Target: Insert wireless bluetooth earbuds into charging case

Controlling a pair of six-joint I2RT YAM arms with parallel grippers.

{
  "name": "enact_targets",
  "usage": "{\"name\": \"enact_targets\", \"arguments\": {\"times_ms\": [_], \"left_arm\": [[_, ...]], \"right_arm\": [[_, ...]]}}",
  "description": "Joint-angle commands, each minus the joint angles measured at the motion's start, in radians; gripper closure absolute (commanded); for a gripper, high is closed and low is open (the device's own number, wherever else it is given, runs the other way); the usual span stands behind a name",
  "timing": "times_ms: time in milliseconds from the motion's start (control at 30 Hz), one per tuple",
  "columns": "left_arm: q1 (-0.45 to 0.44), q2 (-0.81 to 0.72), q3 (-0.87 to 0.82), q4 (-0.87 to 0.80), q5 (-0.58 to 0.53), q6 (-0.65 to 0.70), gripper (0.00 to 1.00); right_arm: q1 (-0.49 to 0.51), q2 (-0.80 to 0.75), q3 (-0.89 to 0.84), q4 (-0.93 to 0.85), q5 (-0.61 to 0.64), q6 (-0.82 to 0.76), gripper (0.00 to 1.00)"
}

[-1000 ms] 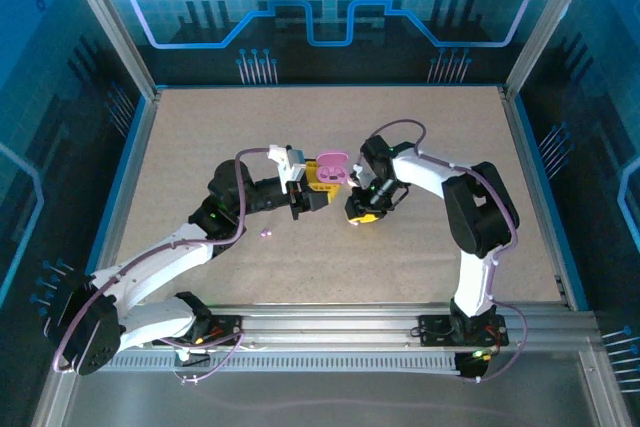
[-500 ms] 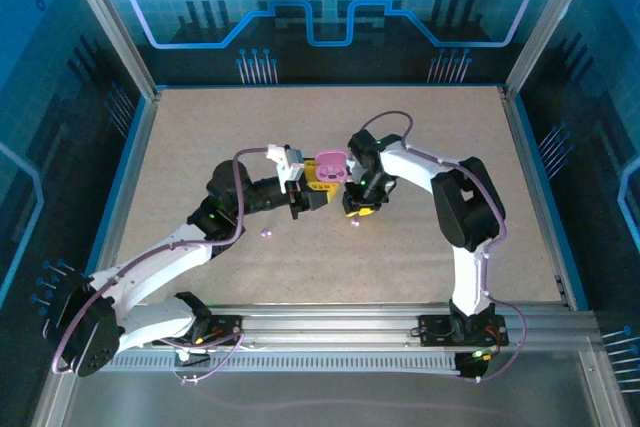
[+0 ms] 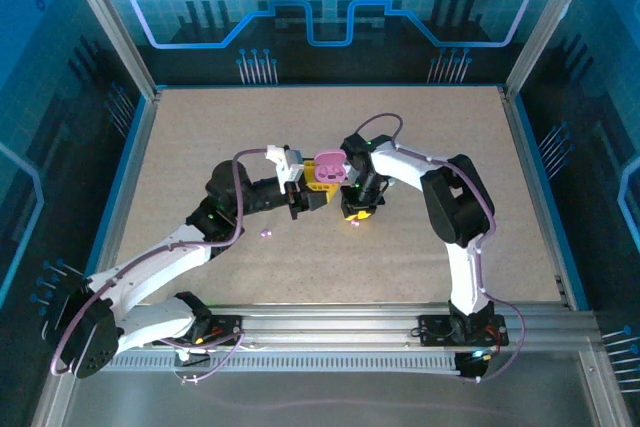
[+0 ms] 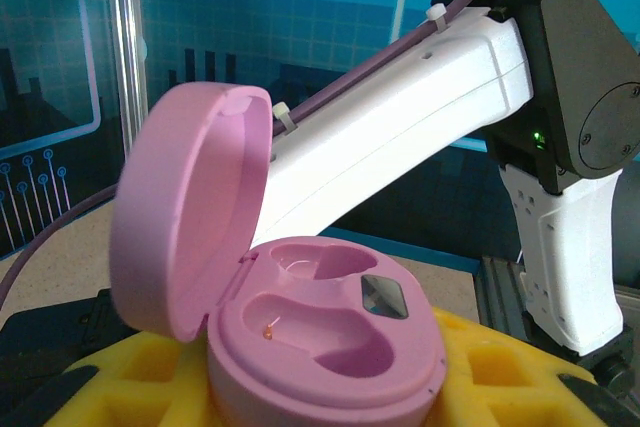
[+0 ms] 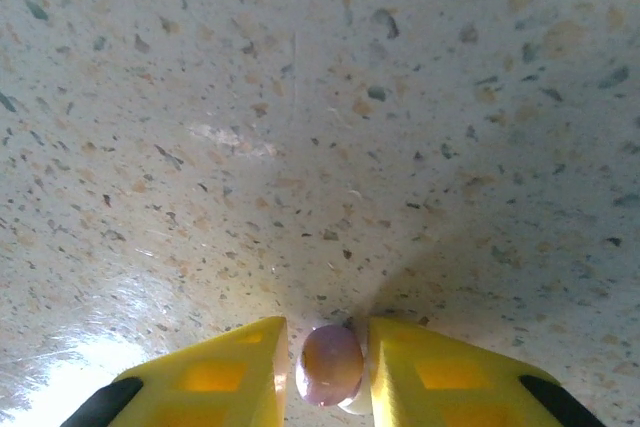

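Observation:
A pink charging case point(image 4: 330, 337) sits lid-up between the yellow fingers point(image 4: 500, 377) of my left gripper point(image 4: 320, 402), which is shut on its base. Both sockets are empty. In the top view the case point(image 3: 329, 168) is held mid-table at the left gripper point(image 3: 316, 185). My right gripper point(image 3: 355, 211) points down at the table just right of the case. In the right wrist view a small pink earbud point(image 5: 332, 365) rests on the speckled table between the right gripper's point(image 5: 326, 372) fingers, which are closed in on it.
A tiny purple bud point(image 3: 265, 234) lies on the table near the left arm's wrist. Another pale speck point(image 3: 354, 225) shows just near the right fingertips. Blue walls and metal frame posts ring the tan table point(image 3: 200, 137).
The right gripper has slid left toward the case and its fingers have narrowed around the pink earbud. The left arm and case have stayed put.

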Motion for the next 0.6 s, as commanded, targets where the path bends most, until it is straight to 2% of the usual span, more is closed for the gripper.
{"name": "enact_targets", "arguments": {"times_ms": [0, 67, 167, 400, 500, 567], "left_arm": [[-0.003, -0.025, -0.015, 0.005, -0.008, 0.019, 0.68], [-0.005, -0.024, -0.016, 0.005, -0.010, 0.020, 0.68], [-0.003, -0.025, -0.018, 0.007, -0.011, 0.020, 0.68], [-0.004, -0.025, -0.019, 0.007, -0.013, 0.019, 0.68], [-0.004, -0.031, -0.020, 0.000, -0.024, 0.024, 0.68], [-0.003, -0.036, -0.021, -0.013, -0.034, 0.029, 0.68]], "right_arm": [[0.019, 0.032, 0.028, -0.047, 0.003, 0.016, 0.71], [0.024, 0.034, 0.027, -0.048, 0.000, 0.019, 0.72], [0.024, 0.037, 0.023, -0.046, -0.003, 0.023, 0.78], [0.024, 0.003, 0.009, -0.032, -0.017, 0.025, 0.82], [0.012, -0.074, -0.020, -0.010, -0.063, 0.026, 0.84], [-0.013, -0.152, -0.075, 0.051, -0.167, 0.035, 0.84]]}}
